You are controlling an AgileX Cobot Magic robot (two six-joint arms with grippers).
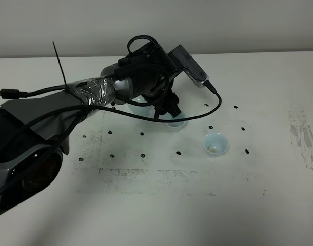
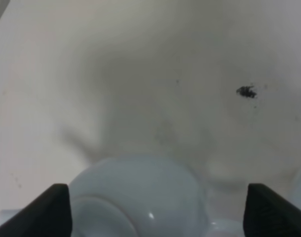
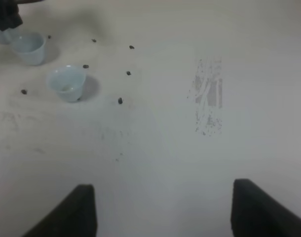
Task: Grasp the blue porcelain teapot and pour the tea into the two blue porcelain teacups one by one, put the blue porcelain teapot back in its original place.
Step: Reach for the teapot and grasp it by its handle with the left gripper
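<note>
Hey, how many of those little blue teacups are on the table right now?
2. The near teacup stands in the open, right of the left arm. The far teacup is partly covered by the left gripper. The arm could hide more.

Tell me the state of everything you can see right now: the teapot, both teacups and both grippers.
left gripper: open, above the teapot.
blue porcelain teapot: set down, not gripped.
right gripper: open, holding nothing.
teacup beside the teapot: upright, partly hidden, contents unclear.
other teacup: upright, a pale trace at its bottom.
</note>
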